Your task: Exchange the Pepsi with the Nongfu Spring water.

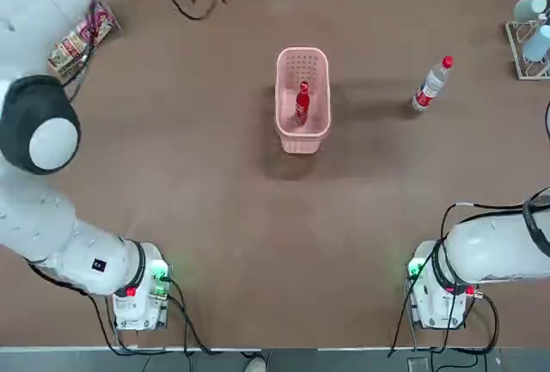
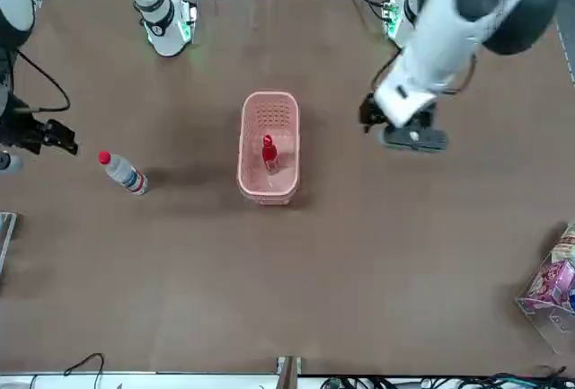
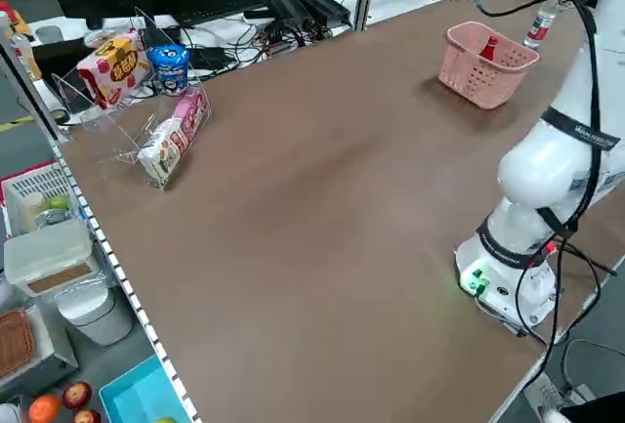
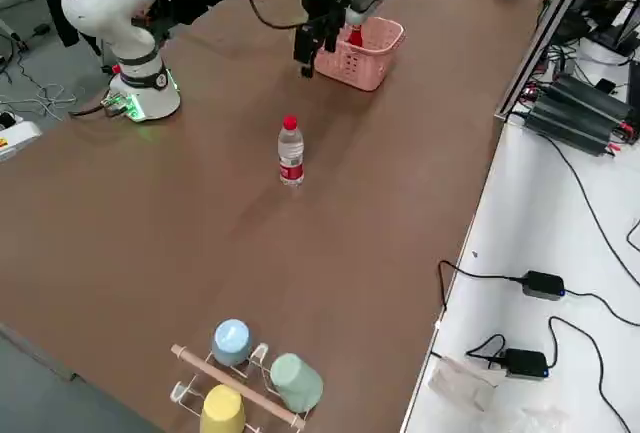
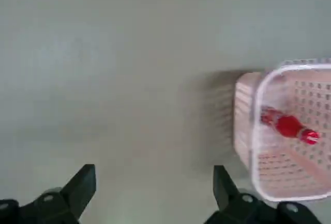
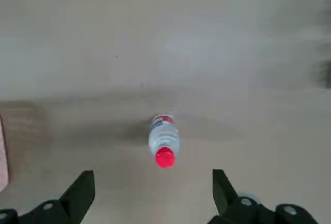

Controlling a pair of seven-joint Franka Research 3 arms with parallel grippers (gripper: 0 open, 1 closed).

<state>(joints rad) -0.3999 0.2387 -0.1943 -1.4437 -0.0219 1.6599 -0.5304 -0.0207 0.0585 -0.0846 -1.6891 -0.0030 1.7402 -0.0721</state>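
Pepsi stands in basket; Nongfu Spring water apparently upright nearby.

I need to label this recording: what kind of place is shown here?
Probably a robotics lab: two arms stand on a brown table with a pink basket, beside cables and power adapters and a shelf of snack packs.

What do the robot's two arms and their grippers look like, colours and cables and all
Both arms are glossy white with rounded dark grey joint caps and black cables trailing from their bases, which glow green with small red buttons. The left gripper and right gripper each have two black, wedge-shaped fingers.
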